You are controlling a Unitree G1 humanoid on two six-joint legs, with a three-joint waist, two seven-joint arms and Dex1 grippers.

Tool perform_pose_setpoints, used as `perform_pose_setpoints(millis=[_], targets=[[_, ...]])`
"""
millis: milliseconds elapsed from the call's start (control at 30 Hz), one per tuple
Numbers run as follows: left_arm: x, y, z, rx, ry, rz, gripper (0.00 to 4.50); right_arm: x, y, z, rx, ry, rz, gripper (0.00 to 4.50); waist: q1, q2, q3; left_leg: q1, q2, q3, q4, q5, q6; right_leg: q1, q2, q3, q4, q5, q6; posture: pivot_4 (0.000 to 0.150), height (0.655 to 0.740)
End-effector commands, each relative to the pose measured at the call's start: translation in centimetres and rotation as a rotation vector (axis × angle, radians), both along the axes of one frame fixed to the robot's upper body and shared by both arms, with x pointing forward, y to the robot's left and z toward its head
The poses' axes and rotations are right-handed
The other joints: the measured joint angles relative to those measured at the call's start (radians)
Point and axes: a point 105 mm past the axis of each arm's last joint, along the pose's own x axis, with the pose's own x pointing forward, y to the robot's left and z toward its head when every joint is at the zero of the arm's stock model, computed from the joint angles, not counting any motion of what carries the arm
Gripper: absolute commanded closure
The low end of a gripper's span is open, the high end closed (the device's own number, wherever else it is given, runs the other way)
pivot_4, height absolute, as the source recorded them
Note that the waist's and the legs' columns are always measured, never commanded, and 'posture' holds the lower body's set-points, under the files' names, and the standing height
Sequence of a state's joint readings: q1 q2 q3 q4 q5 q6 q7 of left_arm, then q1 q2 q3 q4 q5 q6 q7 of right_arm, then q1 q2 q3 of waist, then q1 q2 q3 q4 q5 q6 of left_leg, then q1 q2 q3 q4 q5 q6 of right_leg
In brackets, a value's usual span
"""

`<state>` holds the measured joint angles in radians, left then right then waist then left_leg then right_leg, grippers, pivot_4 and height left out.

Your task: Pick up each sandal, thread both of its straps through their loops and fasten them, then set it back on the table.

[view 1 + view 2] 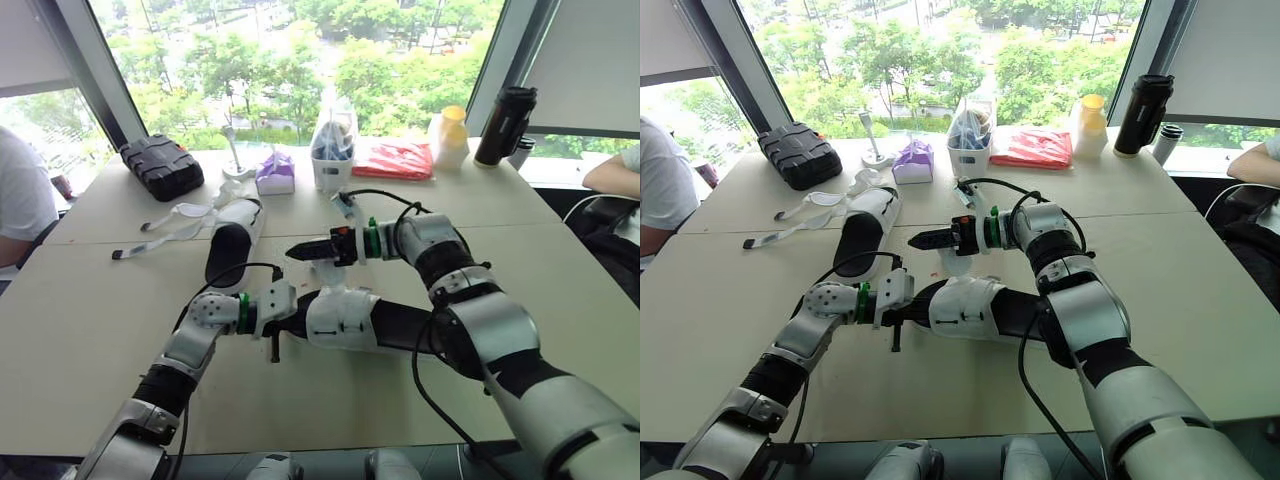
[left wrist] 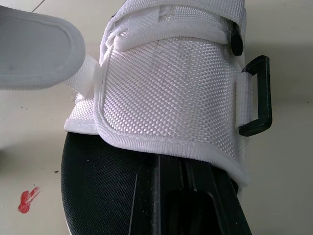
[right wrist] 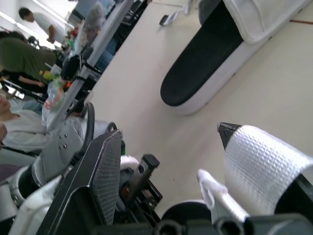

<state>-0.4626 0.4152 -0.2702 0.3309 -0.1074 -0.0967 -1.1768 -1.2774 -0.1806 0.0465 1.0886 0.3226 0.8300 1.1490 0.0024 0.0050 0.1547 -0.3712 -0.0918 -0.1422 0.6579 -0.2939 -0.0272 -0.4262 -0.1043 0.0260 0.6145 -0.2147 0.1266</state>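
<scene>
- Two fingers (image 3: 105, 171) of my right gripper (image 1: 296, 250) stand spread, and a white strap (image 3: 259, 166) lies draped over the tip of one of them, not pinched between the pair.
- That gripper sits at the middle of the head view, pointing toward the frame's left, just above the near sandal (image 1: 342, 318).
- At lower centre-left, my left gripper (image 1: 290, 320) is pushed onto the black footbed at that sandal's left end, under its white woven upper. Whether it clamps the sole I cannot tell.
- The near sandal lies across the table (image 1: 90, 330) at lower centre, between my two arms. A black loop (image 2: 257, 95) hangs from a white tab at the side of the upper.
- A small red mark (image 2: 28, 201) sits on the table beside it.
- Left of centre, just beyond, the second sandal (image 1: 232, 245) rests on the table, its loose straps (image 1: 170, 225) trailing toward the left.
- Along the top of the frame, left to right: a black case (image 1: 160, 165), a purple tissue pack (image 1: 275, 172), a clear container (image 1: 333, 150), a red bag (image 1: 395, 158) and a black flask (image 1: 505, 125).
- A person's sleeve (image 1: 20, 200) shows at the left edge.
</scene>
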Motion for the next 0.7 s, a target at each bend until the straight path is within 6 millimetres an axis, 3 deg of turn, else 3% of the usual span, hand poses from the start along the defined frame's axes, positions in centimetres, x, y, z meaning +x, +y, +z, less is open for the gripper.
perform_pose_setpoints(millis=[33,433,533,700], targets=[[-2.0,0.4,-5.0,0.136,0.154,-0.013,4.5,0.1,1.3,3.1,0.074,-0.06,0.025,1.16,0.0,0.0,0.0,0.0,0.0,0.0,0.0,0.0,0.0,0.0,0.0,0.0,0.0,0.0,0.0,0.15,0.74],[-2.0,0.2,-5.0,0.13,0.153,-0.011,4.5,-0.1,1.6,5.2,0.111,-0.092,0.052,1.16,0.001,0.0,0.0,0.0,0.0,0.0,0.0,0.0,0.0,0.0,0.0,0.0,0.0,0.0,0.0,0.15,0.74],[-1.9,0.1,-5.0,0.128,0.152,-0.013,4.5,-0.2,1.3,5.6,0.114,-0.107,0.062,2.0,0.001,0.0,0.0,0.0,0.0,0.0,0.0,0.0,0.0,0.0,0.0,0.0,0.0,0.0,0.0,0.15,0.74],[-1.9,0.0,-5.0,0.129,0.151,-0.017,4.5,-0.6,0.5,6.9,0.145,-0.131,0.08,4.47,0.003,0.0,0.0,0.0,0.0,0.0,0.0,0.0,0.0,0.0,0.0,0.0,0.0,0.0,0.0,0.15,0.74]])
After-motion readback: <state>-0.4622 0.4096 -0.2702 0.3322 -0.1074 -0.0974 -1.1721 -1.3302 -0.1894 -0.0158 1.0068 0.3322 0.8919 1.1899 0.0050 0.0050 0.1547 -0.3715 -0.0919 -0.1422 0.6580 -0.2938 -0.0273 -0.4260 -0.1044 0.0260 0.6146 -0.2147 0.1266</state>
